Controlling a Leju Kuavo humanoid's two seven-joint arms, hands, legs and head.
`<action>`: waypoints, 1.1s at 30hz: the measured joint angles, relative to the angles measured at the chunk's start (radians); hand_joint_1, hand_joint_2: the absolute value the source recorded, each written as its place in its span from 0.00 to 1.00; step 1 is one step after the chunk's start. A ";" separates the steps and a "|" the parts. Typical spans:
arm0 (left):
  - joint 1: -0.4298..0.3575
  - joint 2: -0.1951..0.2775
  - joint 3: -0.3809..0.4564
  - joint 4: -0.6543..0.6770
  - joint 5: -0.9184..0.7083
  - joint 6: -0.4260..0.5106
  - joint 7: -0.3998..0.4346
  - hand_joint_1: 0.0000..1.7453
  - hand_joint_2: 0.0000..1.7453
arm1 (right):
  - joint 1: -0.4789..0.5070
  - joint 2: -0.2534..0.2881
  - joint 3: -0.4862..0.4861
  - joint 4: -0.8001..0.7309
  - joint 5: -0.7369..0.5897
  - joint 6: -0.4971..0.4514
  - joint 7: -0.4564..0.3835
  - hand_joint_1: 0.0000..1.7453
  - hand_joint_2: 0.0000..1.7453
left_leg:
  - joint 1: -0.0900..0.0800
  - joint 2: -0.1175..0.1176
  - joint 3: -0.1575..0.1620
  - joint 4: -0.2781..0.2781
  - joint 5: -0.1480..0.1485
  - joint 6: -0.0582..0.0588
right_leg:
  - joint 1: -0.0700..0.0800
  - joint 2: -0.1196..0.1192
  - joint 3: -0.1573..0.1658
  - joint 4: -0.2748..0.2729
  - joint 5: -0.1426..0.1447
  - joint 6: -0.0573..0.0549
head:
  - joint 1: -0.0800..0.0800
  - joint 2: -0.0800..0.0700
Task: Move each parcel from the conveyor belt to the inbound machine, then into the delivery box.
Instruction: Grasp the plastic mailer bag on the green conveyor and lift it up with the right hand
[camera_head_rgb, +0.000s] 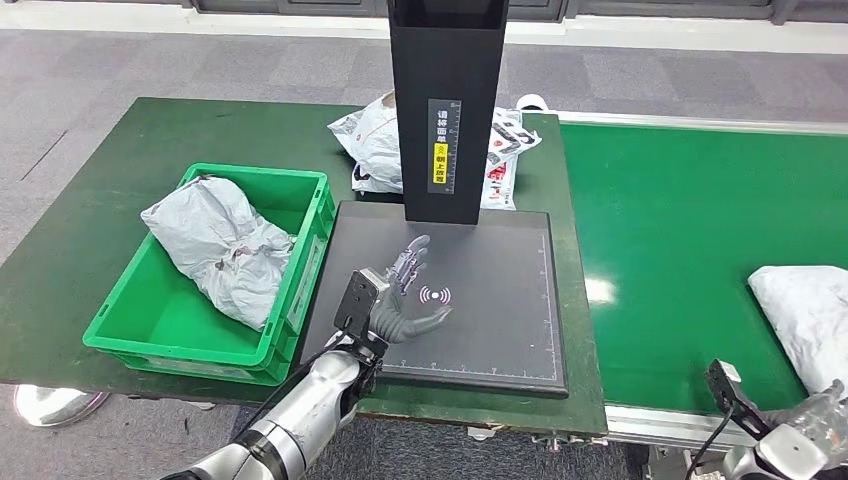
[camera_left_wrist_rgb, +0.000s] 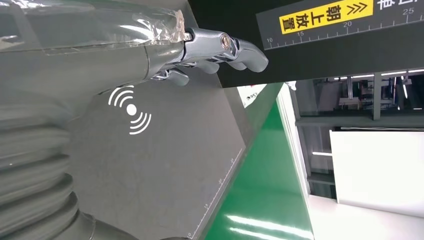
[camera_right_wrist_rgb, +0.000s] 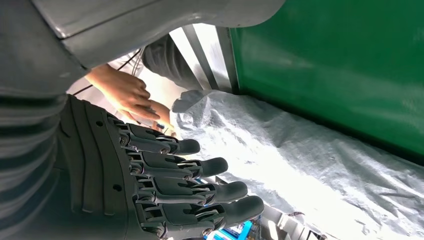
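Left hand (camera_head_rgb: 405, 295) hovers over the inbound machine's dark scan plate (camera_head_rgb: 500, 330), fingers spread, holding nothing — it sits just beside the white wireless mark (camera_head_rgb: 434, 295) printed on the plate, so I read it as parked where a parcel gets presented under the black column (camera_head_rgb: 445, 110).

Right hand (camera_right_wrist_rgb: 165, 185) is also empty, fingers apart and extended toward the grey parcel (camera_head_rgb: 805, 310) lying on the green conveyor belt (camera_head_rgb: 680, 250) at the robot's right. From the wrist view the fingers are near the bag but I can't tell whether they touch it. Likely the next pick.

One crumpled grey parcel (camera_head_rgb: 220, 245) already lies in the green delivery box (camera_head_rgb: 300, 190), which sits on the surface just left of the plate — short transfer from scan to drop. Another white printed bag (camera_head_rgb: 375, 140) lies behind the column; the print is too small to read.

Labels: yellow tag (camera_head_rgb: 439, 163) on the column carries Chinese text with arrows — in the left wrist view it reads 朝上放置 next to a ruler scale showing 10, 15, 20, 25.

A person's hand (camera_right_wrist_rgb: 122, 92) shows past the parcel in the right wrist view — watch clearance.
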 joint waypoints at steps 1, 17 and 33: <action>0.000 0.001 0.000 0.001 0.000 0.000 0.000 0.00 1.00 | -0.001 0.000 0.000 0.001 0.001 0.001 0.001 0.00 1.00 | 0.000 0.000 0.000 0.000 0.000 0.000 | 0.000 0.000 0.000 0.000 0.000 0.000 | 0.000 0.000; -0.014 0.003 0.000 0.042 -0.038 0.030 0.018 0.00 1.00 | -0.008 -0.005 0.041 0.003 0.019 0.026 0.092 0.00 1.00 | 0.000 0.000 0.000 0.000 0.000 0.000 | 0.000 0.000 0.000 0.000 0.000 0.000 | 0.000 0.000; -0.065 -0.023 0.008 0.074 0.080 0.029 0.033 0.00 1.00 | -0.010 -0.034 0.062 0.009 0.018 0.211 0.088 0.51 1.00 | 0.001 0.001 0.002 0.000 0.000 0.000 | 0.002 0.001 0.002 -0.001 0.000 0.000 | 0.000 0.000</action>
